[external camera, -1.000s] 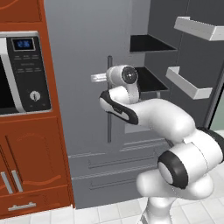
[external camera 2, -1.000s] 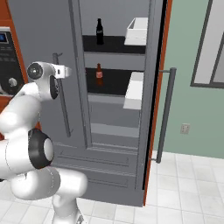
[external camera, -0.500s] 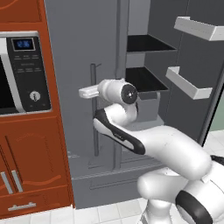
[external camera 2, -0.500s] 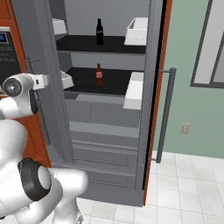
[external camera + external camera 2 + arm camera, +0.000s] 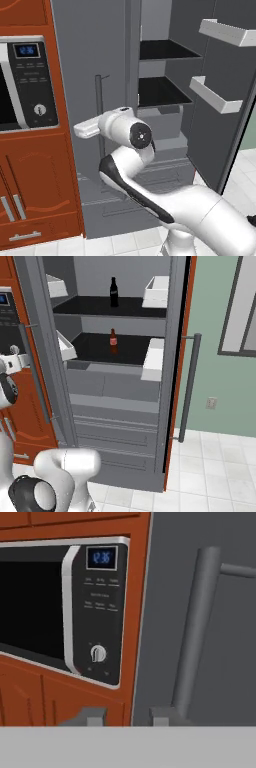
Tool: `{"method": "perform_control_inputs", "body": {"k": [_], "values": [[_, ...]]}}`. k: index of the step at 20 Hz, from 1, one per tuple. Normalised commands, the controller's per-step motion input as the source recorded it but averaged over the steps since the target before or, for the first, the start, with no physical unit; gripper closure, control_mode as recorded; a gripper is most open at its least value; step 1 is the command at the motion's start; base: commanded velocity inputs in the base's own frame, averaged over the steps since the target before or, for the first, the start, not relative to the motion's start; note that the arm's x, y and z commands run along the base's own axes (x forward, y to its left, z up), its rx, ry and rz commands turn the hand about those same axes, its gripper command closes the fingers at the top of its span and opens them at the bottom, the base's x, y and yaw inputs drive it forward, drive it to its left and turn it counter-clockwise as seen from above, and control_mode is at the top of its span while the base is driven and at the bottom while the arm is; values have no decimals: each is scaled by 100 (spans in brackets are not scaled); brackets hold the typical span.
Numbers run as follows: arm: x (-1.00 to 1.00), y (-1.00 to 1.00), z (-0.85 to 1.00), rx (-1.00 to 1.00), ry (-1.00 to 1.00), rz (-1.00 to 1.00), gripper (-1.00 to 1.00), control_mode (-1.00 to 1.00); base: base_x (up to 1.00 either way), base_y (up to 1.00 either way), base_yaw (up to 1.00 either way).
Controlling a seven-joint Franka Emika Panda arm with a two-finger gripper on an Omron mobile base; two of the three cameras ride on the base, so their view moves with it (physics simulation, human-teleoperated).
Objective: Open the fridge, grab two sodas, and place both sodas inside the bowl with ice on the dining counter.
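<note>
While the fridge point(image 5: 120, 421) stands with both doors swung out, the first step looks done to me; the rest of the job is untouched. Neither soda has left its shelf, and the bowl with ice and the dining counter are nowhere in what I see from here.

Fridge contents, right base view: upper soda point(image 5: 114, 292) upright on the top black shelf point(image 5: 90, 306), toward the back, roughly mid-width. Lower soda point(image 5: 113, 339) upright on the second black shelf point(image 5: 130, 351), almost directly under the first. Both stand alone, well apart from the shelf edges. White door bins point(image 5: 156, 291) hang on the right door's inner face, one by each shelf level; more white bins point(image 5: 216, 98) show on that door from the left base view. I cannot tell whether any bin holds anything. Lower drawers point(image 5: 115, 431) are closed.

My gripper point(image 5: 86, 130) sits off to the left side of the fridge, just beside the left door's bar handle point(image 5: 192, 632), pointing toward the red-brown cabinet and the microwave point(image 5: 65, 607). Jaws open, well apart, nothing between them. In the hand view, one fingertip sits right at the foot of that handle bar; contact is too close to call.

Judgement: early in the task. Left to do: swing across into the open fridge, take one bottle by its body, carry it to the bowl, return for the second. Narrow necks and upright stance suggest they could tip if nudged.
</note>
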Motion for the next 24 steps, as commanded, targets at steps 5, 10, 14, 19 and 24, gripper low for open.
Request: {"method": "perform_control_inputs", "body": {"k": [5, 10, 14, 19, 24], "values": [[-100, -50, 35, -1, 1, 0, -100, -100, 0, 0, 0], [-69, -100, 42, 1, 11, 0, -100, -100, 0, 0, 0], [-26, -100, 32, 1, 17, 0, -100, -100, 0, 0, 0], [0, -100, 32, 2, 25, -2, -100, -100, 0, 0, 0], [26, -81, 12, 9, 22, -2, -100, -100, 0, 0, 0]]}}
